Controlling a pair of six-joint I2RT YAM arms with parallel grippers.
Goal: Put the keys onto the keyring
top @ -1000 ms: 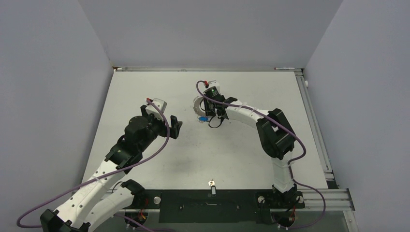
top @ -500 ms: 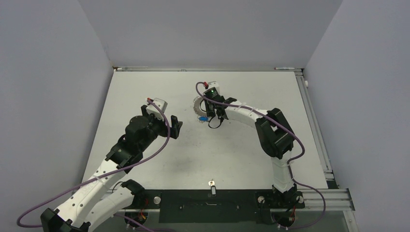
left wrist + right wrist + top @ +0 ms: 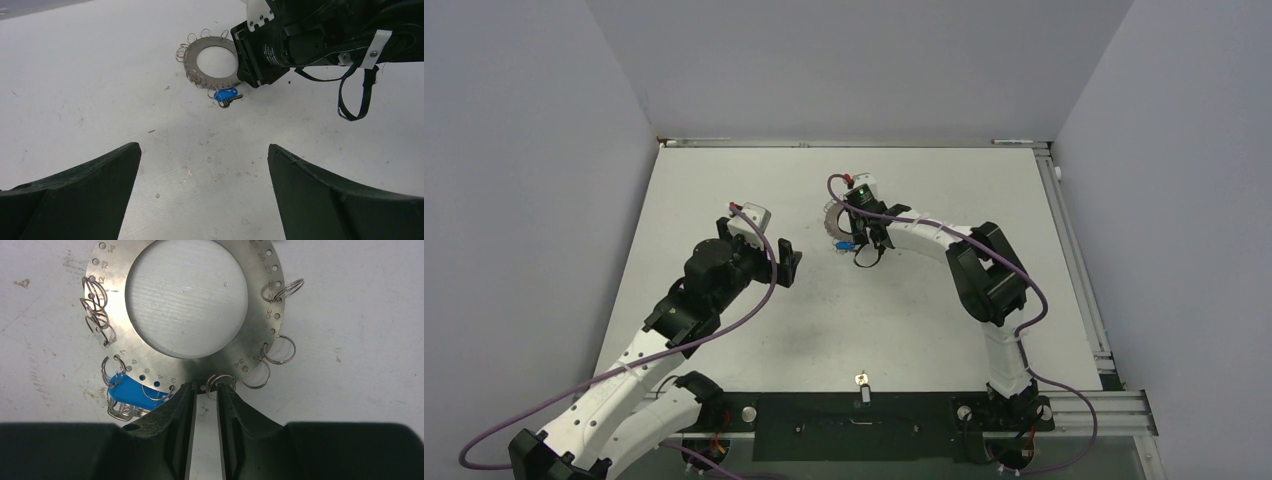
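Right wrist view first: the right gripper (image 3: 205, 390) sits at the near rim of the keyring (image 3: 262, 300). Its 2 fingers are nearly together, with only a thin slit of worktop (image 3: 350, 390) showing between them and 1 small wire loop (image 3: 220, 382) right at the tips. Whether that loop or the rim is actually pinched, I can't tell. The blue tag (image 3: 131, 389) lies just left of those fingers, touching the rim. In the top external view the keyring lies flat toward the far middle of the worktop, with the right gripper right at it. Now the relation that matters: the key (image 3: 862, 383) is right at the keyring's rim, by the blue tag. The key is too small to read its long axis with confidence. The left gripper (image 3: 202, 147) hangs above bare worktop, fingers wide apart with nothing between them, pointed toward the keyring. The right gripper is much nearer the key, but the left is the free one, so I'd judge the fetch falls to the left arm.
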